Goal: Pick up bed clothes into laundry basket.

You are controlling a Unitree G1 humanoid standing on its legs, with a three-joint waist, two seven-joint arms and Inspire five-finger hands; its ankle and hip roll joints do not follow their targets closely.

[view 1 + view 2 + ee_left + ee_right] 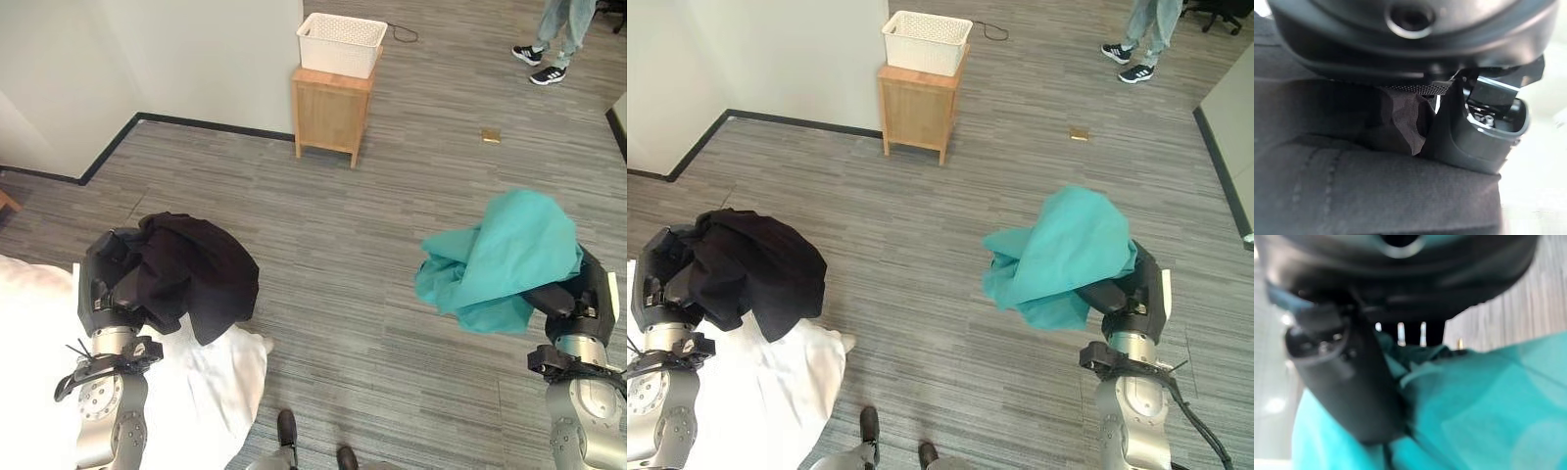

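The left hand (110,284) clutched the black garment (196,269); the right hand (578,294) clutched the teal cloth (500,259); the laundry basket (341,44) at twelve o'clock, well apart, awaited both.

Even bright indoor light; both wrist views blurred close-up.

Black garment (196,269) bunched and draped over the left hand (108,289), teal garment (500,259) crumpled in the right hand (578,299), white slatted laundry basket (341,44) upright on a small wooden cabinet (331,110) well beyond both
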